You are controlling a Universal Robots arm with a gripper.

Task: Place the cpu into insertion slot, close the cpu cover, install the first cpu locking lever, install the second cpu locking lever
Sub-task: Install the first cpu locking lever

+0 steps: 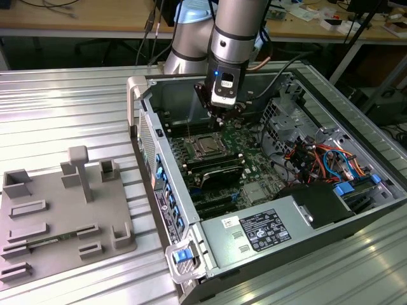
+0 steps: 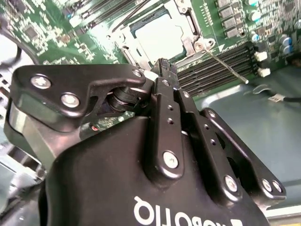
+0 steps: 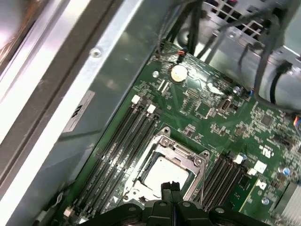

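The robot's black gripper (image 2: 165, 66) looms closest in both wrist views, its two fingers pressed together with nothing between them, poised just above the insertion slot (image 1: 196, 147) on the green motherboard (image 3: 211, 108). The cpu (image 3: 162, 172) lies flat in that slot, and the cpu cover (image 3: 181, 155) is folded down around it, apparently to hold it seated. One thin locking lever (image 2: 228, 65) juts free beside the socket, so it looks not yet latched.

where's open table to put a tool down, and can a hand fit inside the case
Bare ribbed table lies beyond the grey fixture tray, up to the case wall; another strip runs past the power supply at the exterior view's lower right. Inside is crowded: the gripper hangs by the cpu cover, cables alongside.
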